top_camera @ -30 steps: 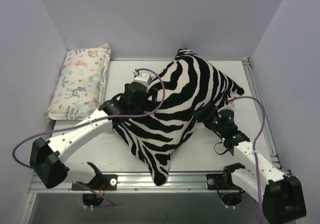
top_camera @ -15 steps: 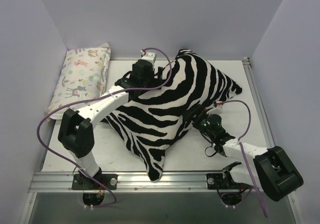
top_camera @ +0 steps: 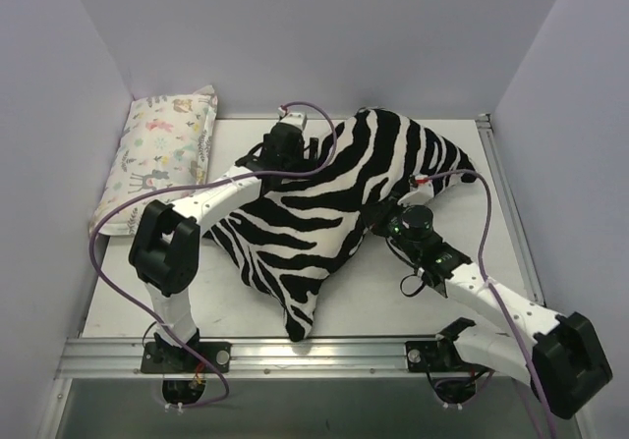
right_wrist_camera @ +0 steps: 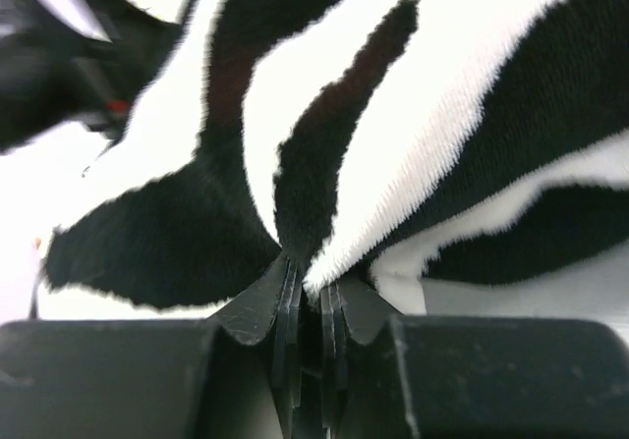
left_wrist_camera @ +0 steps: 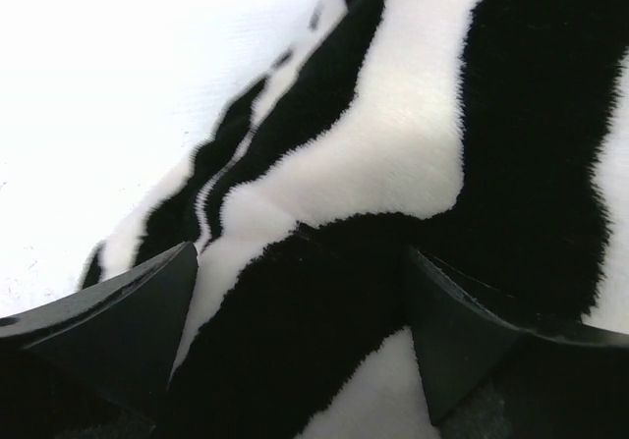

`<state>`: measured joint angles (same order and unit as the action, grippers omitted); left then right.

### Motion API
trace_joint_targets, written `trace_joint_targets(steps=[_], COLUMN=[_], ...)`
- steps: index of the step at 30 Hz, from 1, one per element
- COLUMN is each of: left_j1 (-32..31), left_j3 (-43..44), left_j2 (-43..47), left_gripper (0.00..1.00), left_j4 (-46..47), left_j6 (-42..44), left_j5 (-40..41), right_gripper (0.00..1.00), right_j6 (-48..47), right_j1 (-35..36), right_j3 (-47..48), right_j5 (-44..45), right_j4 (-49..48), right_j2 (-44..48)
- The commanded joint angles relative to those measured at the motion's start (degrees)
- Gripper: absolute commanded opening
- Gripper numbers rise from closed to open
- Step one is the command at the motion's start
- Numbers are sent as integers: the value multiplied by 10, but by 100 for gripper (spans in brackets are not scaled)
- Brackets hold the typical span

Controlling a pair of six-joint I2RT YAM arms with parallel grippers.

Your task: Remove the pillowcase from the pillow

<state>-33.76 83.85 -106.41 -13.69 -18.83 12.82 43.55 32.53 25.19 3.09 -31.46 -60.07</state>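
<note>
White table point(top_camera: 373, 306) fills the floor of a pale, walled booth, with a metal rail along its near edge. Spread across the middle lies the pillowcase point(top_camera: 324, 213), zebra stripes outward, plump and full, reaching from a pointed corner at the near edge up to the far right, where another corner pokes toward the right side. It covers the pillow on every side that shows, so none of the pillow itself can be seen. At the far left, well apart from it and against the wall, rests an animal-print cushion point(top_camera: 162, 159) in pastel colours. The left arm point(top_camera: 206, 203) rises from its base at the near left and bends over the far left edge of the pillowcase. The right arm point(top_camera: 482, 297) stretches from the near right toward the right flank of the striped fabric. Purple cables point(top_camera: 108, 262) loop beside both arms. In the left wrist view the left gripper point(left_wrist_camera: 295, 331) sits on the striped cloth point(left_wrist_camera: 413, 135) with its fingers point(left_wrist_camera: 128, 311) spread wide apart, gripping nothing. In the right wrist view the right gripper point(right_wrist_camera: 305, 301) has its fingers pressed together, pinching a raised fold of the pillowcase point(right_wrist_camera: 472, 85) between them.
</note>
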Motion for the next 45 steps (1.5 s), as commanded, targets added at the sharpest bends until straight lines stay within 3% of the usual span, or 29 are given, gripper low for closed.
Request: trace_joint_targets(steps=[1,8,11,15,22,28,33,38,44,45], left_j1=[-27,-92,-101,-87,-8,2,-5,-123,-196,-205], left_j3=[-14,-5,-22,-34,-37,31,4,-75,-197,-220], left_j2=[-13,23,48,97,182,229,317,383,445,444], left_gripper=[92,93,93,95,97,98,97,97,97,97], left_j4=[-37,-54,-43,-46,-99,-155,-161,-188,-174,-170], left_j6=[16,20,0,-37,-107,-74,-82,-120,-207,-215], left_j5=[-34,-78,-127,-165,-62,31,79,174,137,138], right_gripper=[0,0,0,0,0,0,0,0,0,5], right_j6=[-67,-157,-168,-148,-102,-104,-108,-103,-117,-118], right_j1=[34,110,102,40,-26,-27,-39,-42,-51,-54], right_j3=[127,329,390,412,384,388,425,449,516,526], right_j5=[27,69,81,51,-14,-13,-26,-26,-51,-54], right_j4=[77,216,243,240,205,206,220,221,253,263], right_j2=[71,15,-52,-127,-182,-205,-237,-270,-322,-328])
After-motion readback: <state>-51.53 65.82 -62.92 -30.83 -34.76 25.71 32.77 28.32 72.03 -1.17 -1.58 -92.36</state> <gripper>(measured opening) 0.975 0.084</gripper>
